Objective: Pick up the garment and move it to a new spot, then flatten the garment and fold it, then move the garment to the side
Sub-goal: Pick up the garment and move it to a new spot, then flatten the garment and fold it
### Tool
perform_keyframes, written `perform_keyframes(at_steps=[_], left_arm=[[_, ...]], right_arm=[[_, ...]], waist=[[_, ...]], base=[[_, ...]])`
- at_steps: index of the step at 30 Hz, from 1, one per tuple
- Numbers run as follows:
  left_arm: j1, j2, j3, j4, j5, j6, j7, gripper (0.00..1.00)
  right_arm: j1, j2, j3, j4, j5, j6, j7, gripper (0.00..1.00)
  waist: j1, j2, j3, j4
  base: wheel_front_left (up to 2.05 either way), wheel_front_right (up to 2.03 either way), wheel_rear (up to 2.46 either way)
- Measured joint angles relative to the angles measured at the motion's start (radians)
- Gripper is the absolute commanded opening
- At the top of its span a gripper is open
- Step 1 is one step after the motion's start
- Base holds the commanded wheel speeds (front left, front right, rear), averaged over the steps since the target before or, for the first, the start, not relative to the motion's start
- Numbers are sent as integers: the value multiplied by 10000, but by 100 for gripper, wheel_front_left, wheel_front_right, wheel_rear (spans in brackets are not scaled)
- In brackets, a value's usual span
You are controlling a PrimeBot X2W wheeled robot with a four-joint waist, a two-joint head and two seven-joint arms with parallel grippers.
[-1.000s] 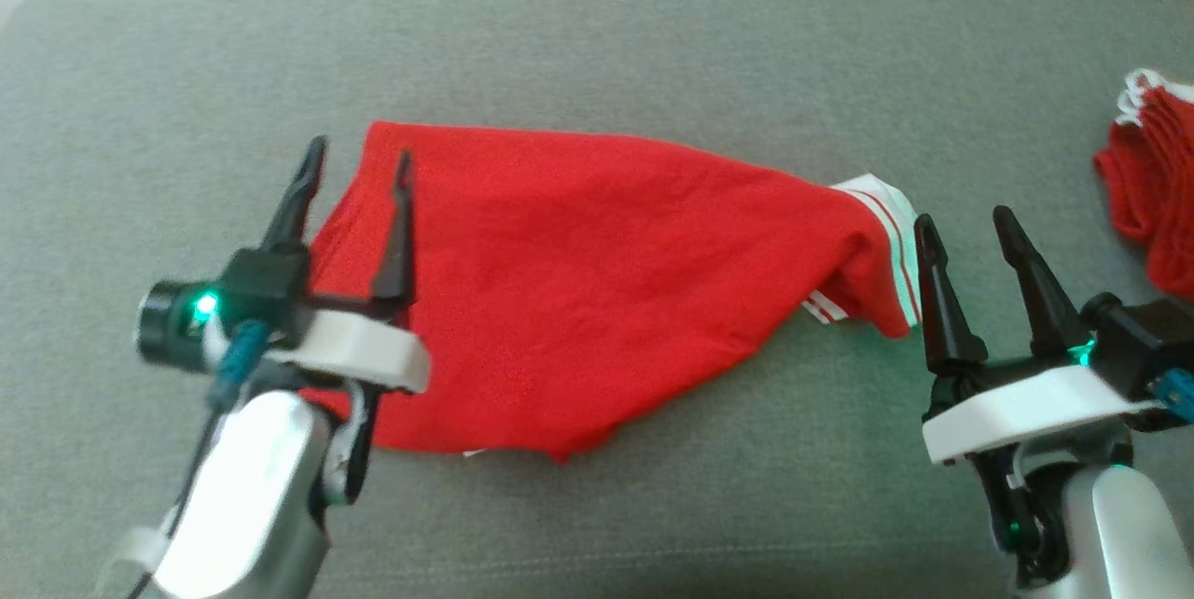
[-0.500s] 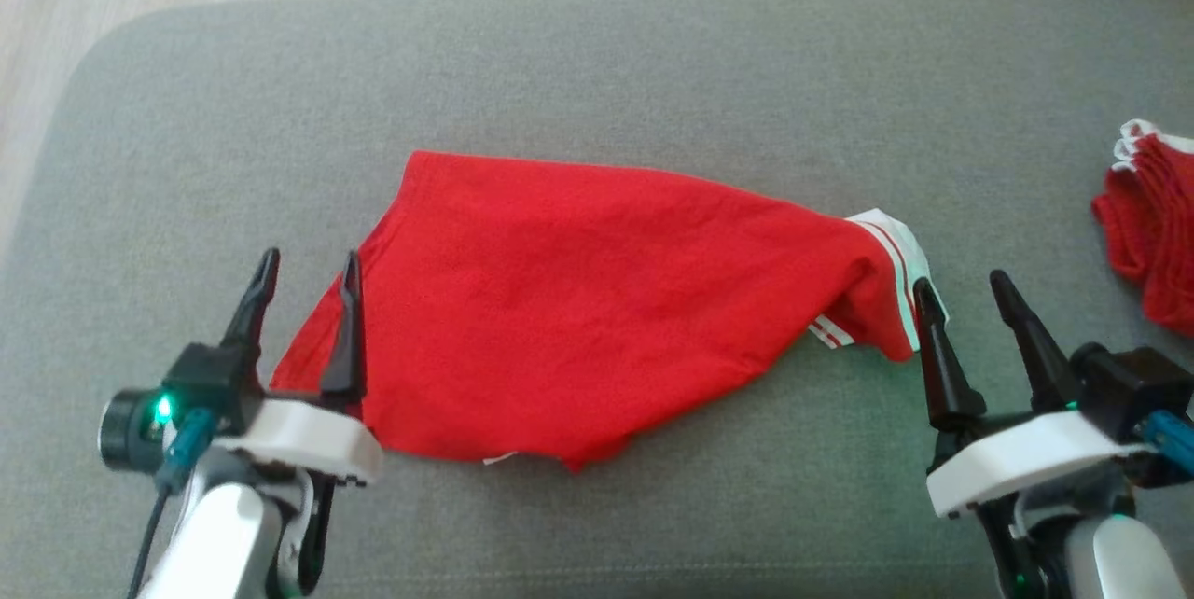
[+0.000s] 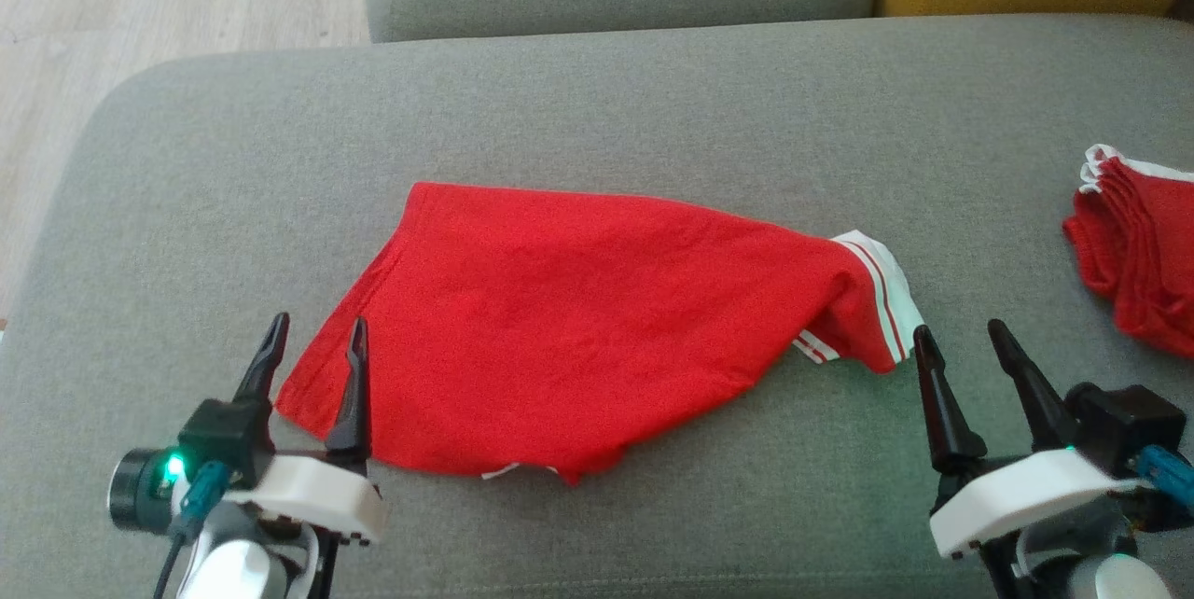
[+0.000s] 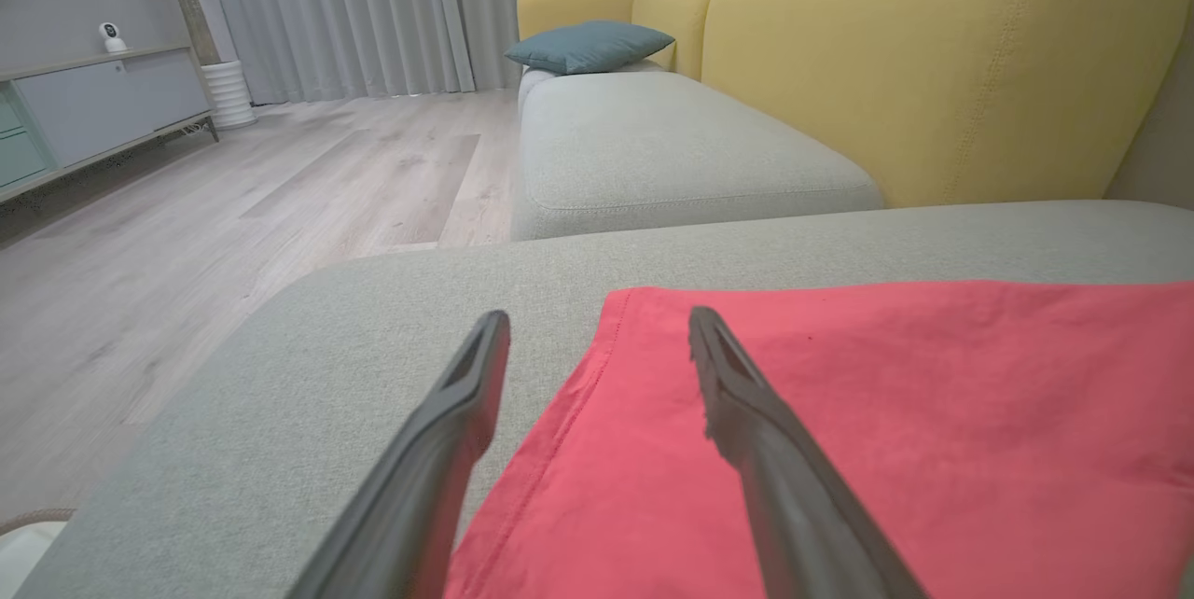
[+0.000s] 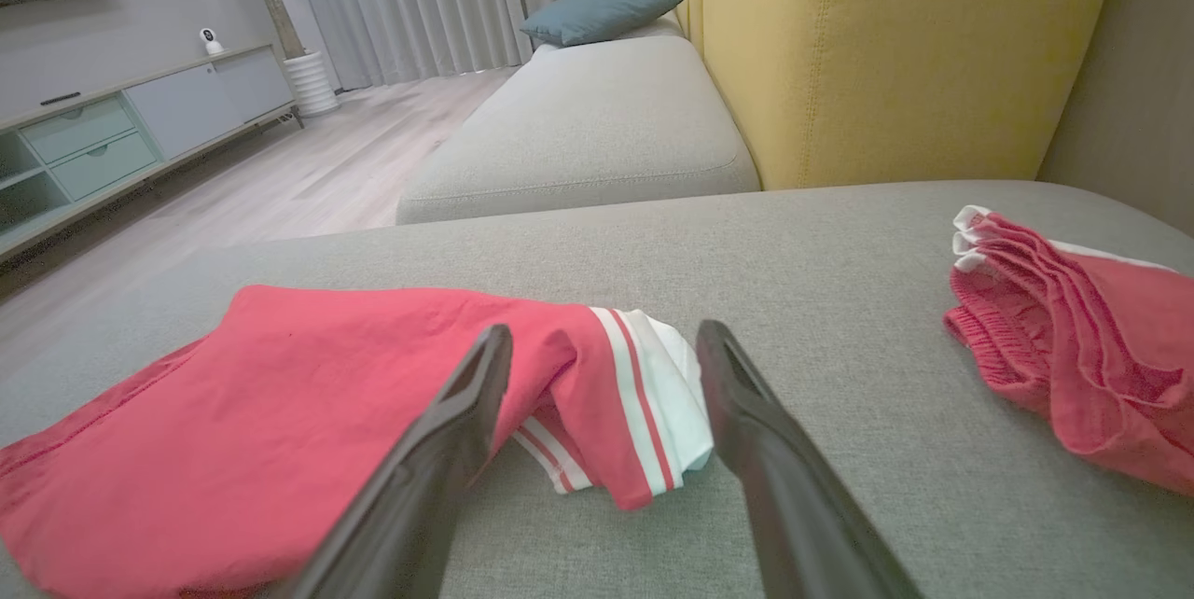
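Lying spread out in the middle of the grey sofa cushion (image 3: 597, 114), the red garment (image 3: 578, 347) is being held by no gripper.
Its white striped cuff (image 3: 881, 291) is pointing to the robot's right. The left gripper (image 3: 318, 322) is standing with fingers wide apart at the garment's left corner, one finger over the cloth. The right gripper (image 3: 959, 328) is also spread and empty, just beside the cuff. Another red garment (image 3: 1133, 254) is lying well apart, far right.

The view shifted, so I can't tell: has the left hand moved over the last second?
Yes. Against the garment, the left hand has pulled back toward the robot: from the garment's far left corner to its near left corner.
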Motion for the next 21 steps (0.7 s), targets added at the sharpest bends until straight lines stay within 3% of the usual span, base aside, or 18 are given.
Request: perform_keyframes(at_steps=[21], left_arm=[[-3, 104, -155, -105, -12, 92, 136, 100]], right_arm=[[-11, 2, 8, -347, 2, 0, 10, 100]], waist=[[0, 0, 7, 19]], base=[[0, 0, 0]])
